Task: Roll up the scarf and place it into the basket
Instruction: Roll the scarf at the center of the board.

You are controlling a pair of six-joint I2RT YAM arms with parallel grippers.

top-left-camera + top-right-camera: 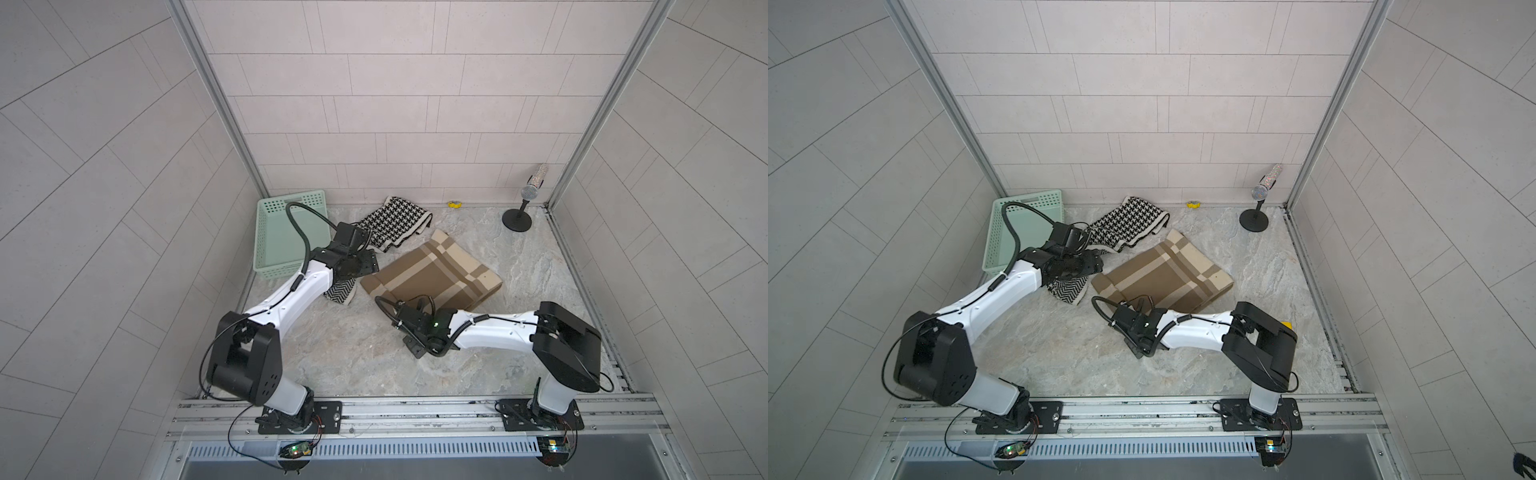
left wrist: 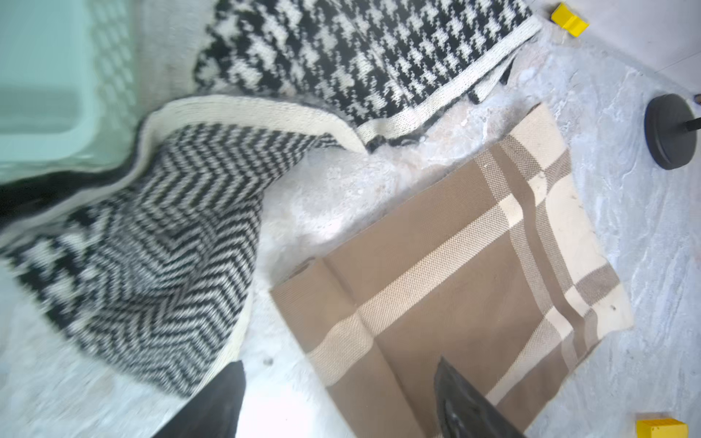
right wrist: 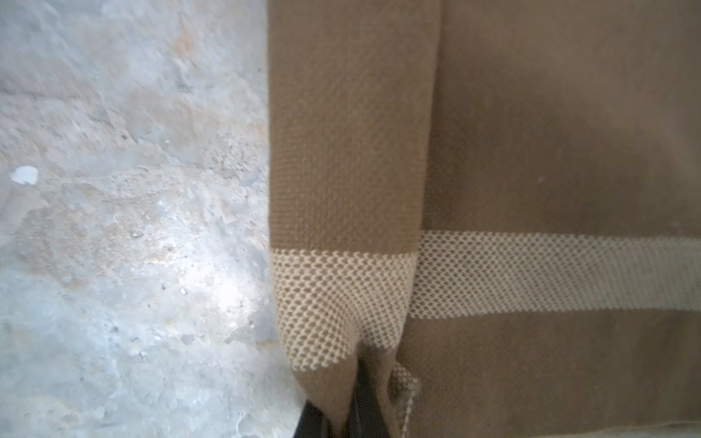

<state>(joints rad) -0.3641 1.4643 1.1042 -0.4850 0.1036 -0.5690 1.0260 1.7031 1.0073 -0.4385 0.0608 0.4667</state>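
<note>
The marble surface (image 1: 353,357) is crossed by two arms. The left arm (image 1: 291,299) is stretched toward the far left, above the strip between the basket and the tan scarf. Its jaws are shown wide apart in the left wrist view, with nothing between them (whether a reach or a release is meant cannot be told).

The right arm (image 1: 494,328) is laid low across the near right. Its jaws are closed on the folded near-left edge of the tan scarf (image 1: 432,270), and cloth is seen pinched up between them in the right wrist view. This hold is judged to be there so that the fold can be turned over as the start of a roll.

The tan scarf is spread flat in the middle, with only one narrow fold made, so the rolling is judged barely begun. The basket (image 1: 291,203) is set in the far-left corner, within the left arm's reach, and nothing is seen in it.

A check scarf (image 1: 395,224) is draped just beside the basket, partly under the left arm, where it could be snagged. A microphone (image 1: 517,220) is stood at the far right, well apart. A yellow block (image 1: 455,204) is left by the far wall.
</note>
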